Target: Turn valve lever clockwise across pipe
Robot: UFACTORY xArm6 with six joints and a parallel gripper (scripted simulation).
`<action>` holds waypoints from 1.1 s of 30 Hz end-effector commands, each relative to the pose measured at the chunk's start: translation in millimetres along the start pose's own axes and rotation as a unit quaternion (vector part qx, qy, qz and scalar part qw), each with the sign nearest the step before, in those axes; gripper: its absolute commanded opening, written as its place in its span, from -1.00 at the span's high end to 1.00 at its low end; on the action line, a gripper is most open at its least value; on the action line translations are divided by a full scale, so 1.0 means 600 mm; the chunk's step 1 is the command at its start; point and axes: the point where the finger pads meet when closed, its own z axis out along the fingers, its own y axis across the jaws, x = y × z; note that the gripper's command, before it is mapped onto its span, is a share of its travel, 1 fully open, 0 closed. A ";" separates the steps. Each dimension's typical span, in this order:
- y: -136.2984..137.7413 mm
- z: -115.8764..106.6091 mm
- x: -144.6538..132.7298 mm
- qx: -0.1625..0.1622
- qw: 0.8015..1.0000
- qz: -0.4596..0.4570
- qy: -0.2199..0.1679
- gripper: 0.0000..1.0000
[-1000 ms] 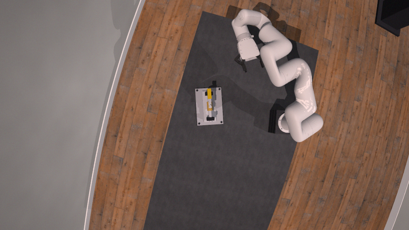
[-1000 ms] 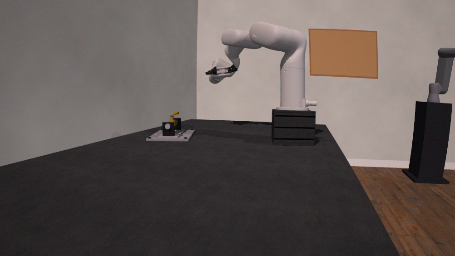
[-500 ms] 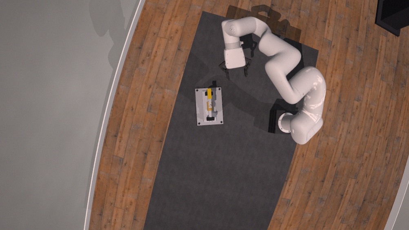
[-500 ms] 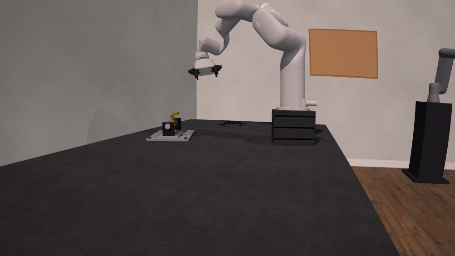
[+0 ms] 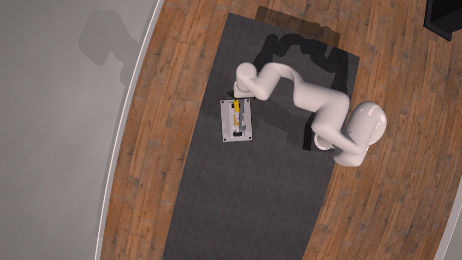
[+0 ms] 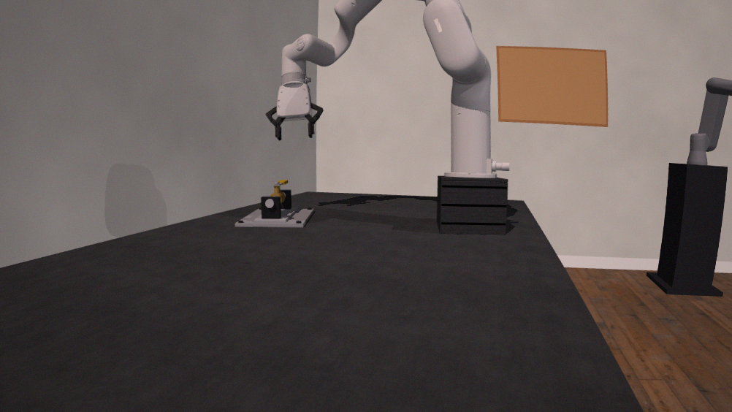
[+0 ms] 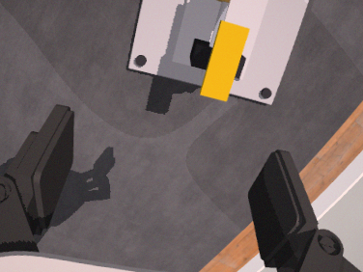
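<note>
The valve (image 5: 236,124) (image 6: 277,194) stands on a light grey baseplate (image 5: 225,129) (image 6: 250,222) (image 7: 161,13) on the dark table. Its yellow lever (image 5: 236,105) (image 6: 281,182) (image 7: 224,61) lies along the pipe (image 5: 237,128), pointing toward the plate's end nearest my wrist. My gripper (image 6: 294,131) (image 7: 170,153) is open and empty. It points straight down, high above the table, just beyond the lever's end of the plate. In the overhead view the wrist hides the fingers.
The arm's black pedestal (image 5: 307,137) (image 6: 472,204) stands to the right of the valve. The table's edge and the wooden floor (image 7: 322,167) lie close to the left of the gripper. A black stand with a grey arm (image 6: 691,225) is off the table at the right.
</note>
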 end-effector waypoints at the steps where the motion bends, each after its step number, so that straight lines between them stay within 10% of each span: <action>1: 0.041 0.011 0.015 -0.023 0.996 0.000 -0.082 -1.00; 33: 0.056 0.031 0.017 -0.030 0.994 0.000 -0.108 -1.00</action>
